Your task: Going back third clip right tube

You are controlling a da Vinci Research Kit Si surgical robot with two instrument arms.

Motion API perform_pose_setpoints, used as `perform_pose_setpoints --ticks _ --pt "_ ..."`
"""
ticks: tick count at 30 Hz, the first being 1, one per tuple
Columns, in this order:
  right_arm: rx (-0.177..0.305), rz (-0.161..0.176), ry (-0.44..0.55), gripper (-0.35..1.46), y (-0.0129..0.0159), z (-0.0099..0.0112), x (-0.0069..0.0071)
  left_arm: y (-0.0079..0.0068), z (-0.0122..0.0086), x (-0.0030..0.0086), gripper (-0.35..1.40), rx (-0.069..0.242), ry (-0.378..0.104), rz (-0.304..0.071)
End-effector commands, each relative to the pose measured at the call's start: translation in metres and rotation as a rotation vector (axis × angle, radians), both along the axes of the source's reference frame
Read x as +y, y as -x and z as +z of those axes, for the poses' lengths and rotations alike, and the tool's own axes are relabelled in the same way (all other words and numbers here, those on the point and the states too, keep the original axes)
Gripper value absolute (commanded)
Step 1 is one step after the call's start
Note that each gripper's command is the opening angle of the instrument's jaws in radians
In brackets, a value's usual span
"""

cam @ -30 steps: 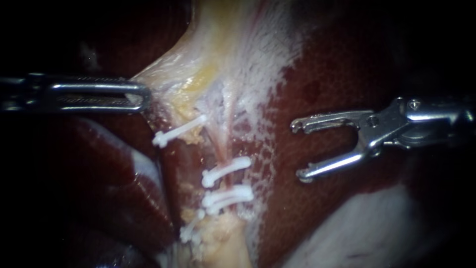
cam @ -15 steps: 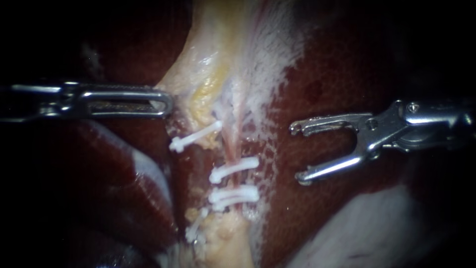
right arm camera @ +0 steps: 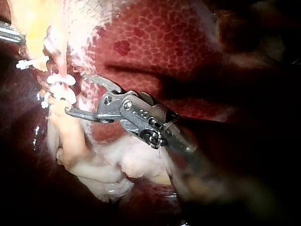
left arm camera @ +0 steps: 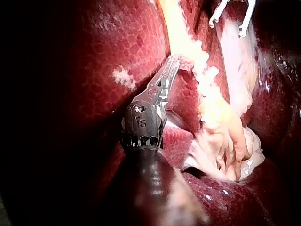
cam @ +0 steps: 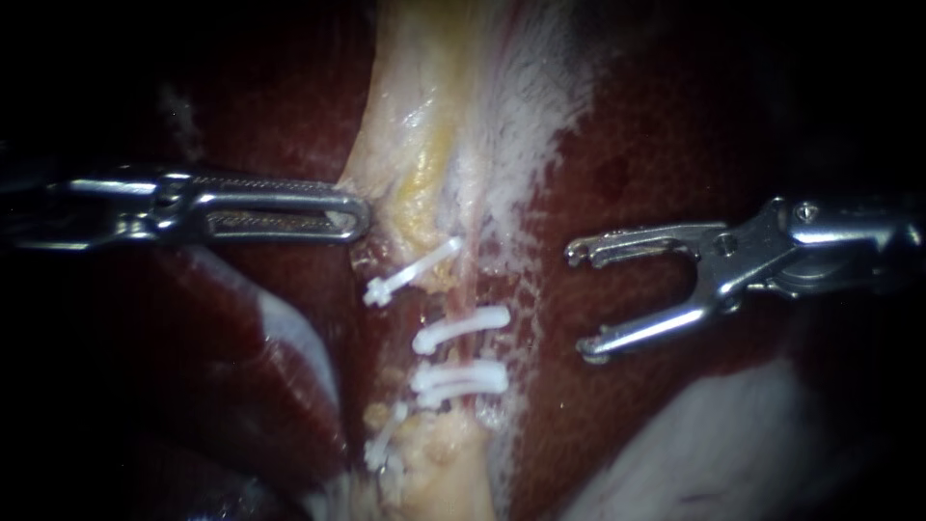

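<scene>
right instrument [cam: 582, 300] is found with jaws open and empty, near 3 white clips [cam: 461, 372] set across the right tube [cam: 451, 299]. left instrument [cam: 359, 214] is clamped on pale tissue [cam: 405, 145].

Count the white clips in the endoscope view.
4. One clip just below the left instrument's tip, two stacked on the pink tube, one lowest beside the yellow fat. The thicker stacked one may hide another.

Endoscope view: illumination concentrated at centre; pale tissue band [cam: 453, 116] bright, edges and corners near black. Specular glare on right instrument [cam: 582, 300] metal and wet liver [cam: 617, 164]. Wrist views: foreground in shadow, background strongly lit
</scene>
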State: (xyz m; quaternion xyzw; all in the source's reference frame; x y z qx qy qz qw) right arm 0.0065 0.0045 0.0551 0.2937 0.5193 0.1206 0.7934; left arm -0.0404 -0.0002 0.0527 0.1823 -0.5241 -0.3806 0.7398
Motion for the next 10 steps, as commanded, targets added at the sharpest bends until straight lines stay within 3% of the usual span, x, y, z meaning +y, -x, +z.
perform_pose_setpoints --ticks 1,10 --pt "0.000 0.000 0.000 0.60 0.0000 0.0000 0.0000 0.0000 0.0000 0.0000 -0.35 0.001 0.000 0.000" --pt "0.000 0.000 0.000 0.60 0.0000 -0.0001 -0.0001 0.0000 0.0000 0.0000 -0.35 0.001 0.000 0.000"
